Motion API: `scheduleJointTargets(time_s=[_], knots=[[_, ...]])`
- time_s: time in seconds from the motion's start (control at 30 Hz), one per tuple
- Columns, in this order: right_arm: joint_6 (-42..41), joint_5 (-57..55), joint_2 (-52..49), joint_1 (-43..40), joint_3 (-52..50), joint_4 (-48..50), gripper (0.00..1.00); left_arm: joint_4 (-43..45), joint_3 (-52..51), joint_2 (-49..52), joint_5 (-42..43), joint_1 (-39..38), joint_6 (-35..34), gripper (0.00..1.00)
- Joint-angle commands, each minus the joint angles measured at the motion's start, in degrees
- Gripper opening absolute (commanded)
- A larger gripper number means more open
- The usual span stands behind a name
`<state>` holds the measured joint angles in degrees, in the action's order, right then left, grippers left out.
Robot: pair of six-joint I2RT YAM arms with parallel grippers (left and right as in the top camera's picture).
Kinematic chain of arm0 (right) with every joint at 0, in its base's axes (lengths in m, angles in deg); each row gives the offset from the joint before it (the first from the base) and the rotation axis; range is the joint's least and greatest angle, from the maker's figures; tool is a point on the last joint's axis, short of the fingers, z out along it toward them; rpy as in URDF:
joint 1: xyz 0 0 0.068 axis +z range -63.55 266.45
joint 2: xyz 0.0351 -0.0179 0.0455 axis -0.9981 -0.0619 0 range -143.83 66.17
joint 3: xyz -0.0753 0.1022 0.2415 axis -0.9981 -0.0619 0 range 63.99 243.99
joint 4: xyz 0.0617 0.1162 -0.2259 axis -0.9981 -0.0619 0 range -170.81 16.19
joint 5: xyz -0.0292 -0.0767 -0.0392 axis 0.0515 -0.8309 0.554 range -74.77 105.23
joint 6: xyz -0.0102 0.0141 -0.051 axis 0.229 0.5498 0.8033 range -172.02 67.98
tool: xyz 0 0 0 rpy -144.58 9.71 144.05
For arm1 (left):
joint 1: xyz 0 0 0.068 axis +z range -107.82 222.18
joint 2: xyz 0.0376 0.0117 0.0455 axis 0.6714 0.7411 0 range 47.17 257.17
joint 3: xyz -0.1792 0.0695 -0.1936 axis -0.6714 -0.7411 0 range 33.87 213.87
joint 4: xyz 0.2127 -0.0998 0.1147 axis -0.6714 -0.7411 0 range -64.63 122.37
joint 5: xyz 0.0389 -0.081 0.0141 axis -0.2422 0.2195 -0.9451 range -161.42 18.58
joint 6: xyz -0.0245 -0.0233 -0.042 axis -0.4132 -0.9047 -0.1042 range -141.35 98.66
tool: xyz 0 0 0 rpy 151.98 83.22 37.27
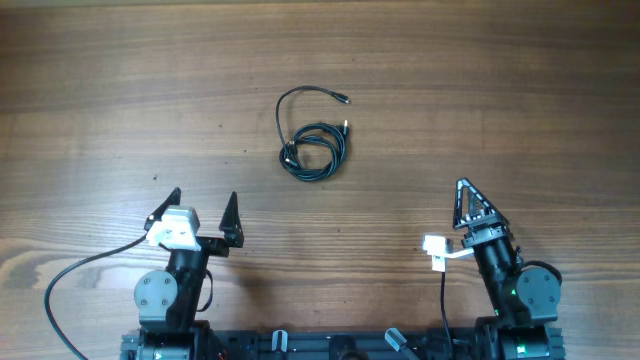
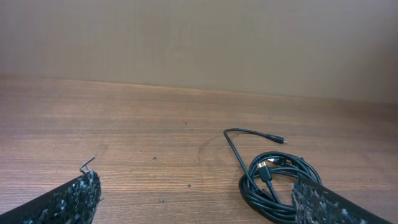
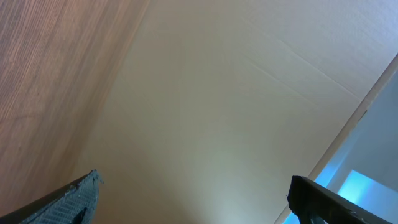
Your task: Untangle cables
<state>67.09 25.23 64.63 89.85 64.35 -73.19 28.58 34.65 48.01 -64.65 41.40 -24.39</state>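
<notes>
The cables (image 1: pixel 314 152) are thin black cords lying in a loose coil on the wooden table, with one strand looping up and right to a small plug (image 1: pixel 343 99). In the left wrist view the coil (image 2: pixel 273 182) lies just ahead of my right-hand finger, with a metal-tipped plug on top. My left gripper (image 1: pixel 204 202) is open and empty, below and left of the coil and apart from it; it also shows in the left wrist view (image 2: pixel 198 190). My right gripper (image 1: pixel 465 196) is open and empty, turned on its side, to the lower right of the coil. Its wrist view (image 3: pixel 193 190) shows no cables.
The wooden table (image 1: pixel 480 90) fills the overhead view. A white wrist camera is mounted on the right arm. A thick black wire (image 1: pixel 70 275) runs from the left arm toward the front edge. The right wrist view shows a beige wall (image 3: pixel 236 93).
</notes>
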Motion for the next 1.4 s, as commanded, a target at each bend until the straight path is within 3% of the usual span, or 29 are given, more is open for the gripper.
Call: scheduleJointTargets(time_s=[0.0, 1.13, 1.37], knots=[[2.38, -0.85, 0.37, 0.17, -0.07, 0.02, 1.00, 0.13, -0.44, -0.35, 0.70, 0.26, 0.92, 1.00], [2.45, -1.62, 0.37, 0.17, -0.07, 2.86, 1.00, 0.13, -0.44, -0.35, 0.70, 0.26, 0.92, 1.00], [2.40, 3.37, -0.02, 0.17, -0.07, 0.39, 1.00, 0.13, -0.44, -0.35, 0.70, 0.26, 0.92, 1.00]])
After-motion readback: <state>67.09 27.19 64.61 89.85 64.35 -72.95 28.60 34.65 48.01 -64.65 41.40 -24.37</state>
